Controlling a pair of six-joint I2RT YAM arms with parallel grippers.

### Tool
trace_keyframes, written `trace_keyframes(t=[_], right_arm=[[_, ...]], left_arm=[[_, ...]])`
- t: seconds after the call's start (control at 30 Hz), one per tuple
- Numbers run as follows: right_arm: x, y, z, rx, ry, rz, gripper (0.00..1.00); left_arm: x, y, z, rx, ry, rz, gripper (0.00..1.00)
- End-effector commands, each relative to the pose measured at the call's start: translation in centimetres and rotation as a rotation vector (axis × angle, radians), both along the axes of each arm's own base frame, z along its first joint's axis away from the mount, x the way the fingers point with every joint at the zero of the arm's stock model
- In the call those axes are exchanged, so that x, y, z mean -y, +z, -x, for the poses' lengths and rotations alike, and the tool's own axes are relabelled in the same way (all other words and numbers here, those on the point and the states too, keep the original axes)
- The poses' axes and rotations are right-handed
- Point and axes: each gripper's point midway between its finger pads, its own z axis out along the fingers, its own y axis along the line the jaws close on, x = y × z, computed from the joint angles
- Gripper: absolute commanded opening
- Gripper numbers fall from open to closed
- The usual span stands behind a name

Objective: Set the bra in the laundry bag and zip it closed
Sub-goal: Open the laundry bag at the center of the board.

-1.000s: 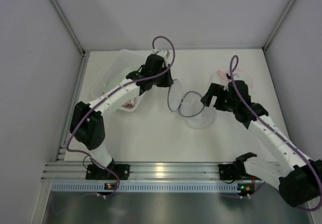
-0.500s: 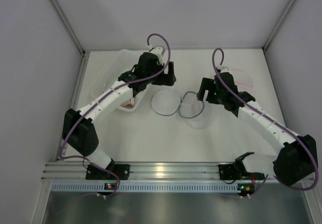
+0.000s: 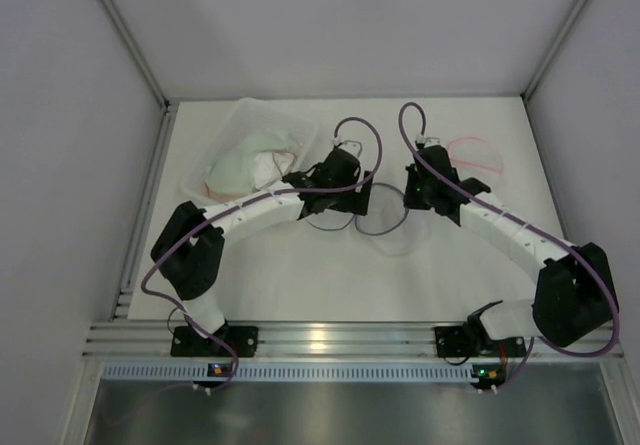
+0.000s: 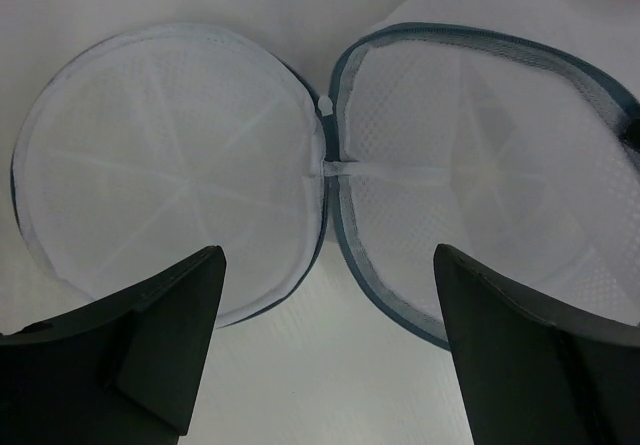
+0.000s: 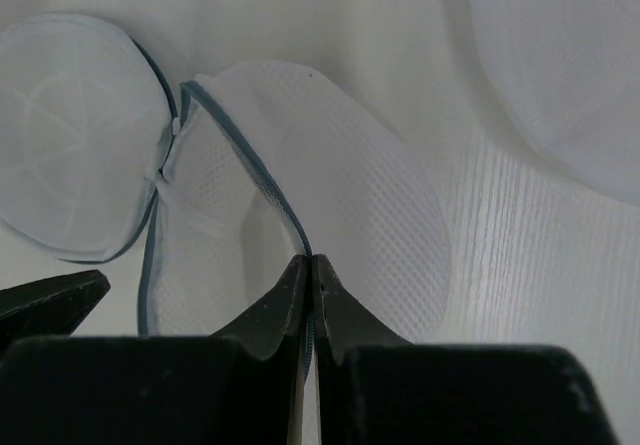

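Plainly unzipped, the white mesh laundry bag (image 4: 450, 155) has its rim pinched by the right gripper (image 5: 311, 265); the left gripper (image 4: 328, 265) gapes wide.

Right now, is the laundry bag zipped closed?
No: in the left wrist view the laundry bag lies splayed open, its two mesh halves side by side and joined only at the hinge.

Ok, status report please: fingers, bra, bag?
Left fingers open above open bag. Right fingers shut on bag rim. Bra in tub, not yet bagged.
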Motion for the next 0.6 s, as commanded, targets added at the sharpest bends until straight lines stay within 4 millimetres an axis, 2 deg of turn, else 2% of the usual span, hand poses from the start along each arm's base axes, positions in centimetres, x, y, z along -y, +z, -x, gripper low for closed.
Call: trace_keyframes(t=[0.0, 0.1, 0.13, 0.27, 0.3, 0.37, 0.47, 0.5, 0.57], right_arm=[[0.2, 1.3, -0.2, 0.056, -0.007, 0.013, 0.00], [0.5, 2.2, 0.0, 0.086, -0.016, 0.008, 0.00], [0.6, 2.5, 0.1, 0.092, -0.016, 0.005, 0.00], [0.7, 2.7, 0.5, 0.106, -0.010, -0.008, 0.00], [0.6, 2.7, 0.6, 0.107, -0.009, -0.013, 0.00], [0.2, 2.6, 0.8, 0.105, 0.011, -0.030, 0.00], [-0.3, 2.4, 0.7, 0.102, 0.025, -0.050, 0.00], [-0.5, 2.4, 0.6, 0.099, 0.031, -0.057, 0.00], [-0.6, 2.2, 0.6, 0.090, 0.031, -0.057, 0.00]], left_arm=[[1.4, 0.1, -1.1, 0.042, 0.015, 0.050, 0.91], [2.6, -1.5, -1.4, 0.052, -0.019, 0.089, 0.90], [2.7, -2.7, -1.3, 0.040, -0.022, 0.079, 0.89], [3.8, -3.6, -2.4, 0.080, -0.044, 0.095, 0.86], [3.7, -4.5, -2.4, 0.074, -0.049, 0.085, 0.86], [4.2, -4.6, -2.6, 0.095, -0.068, 0.098, 0.84], [5.1, -5.0, -2.7, 0.104, -0.095, 0.132, 0.75], [5.3, -5.2, -2.7, 0.109, -0.099, 0.143, 0.65], [5.5, -5.6, -2.6, 0.104, -0.108, 0.157, 0.55]])
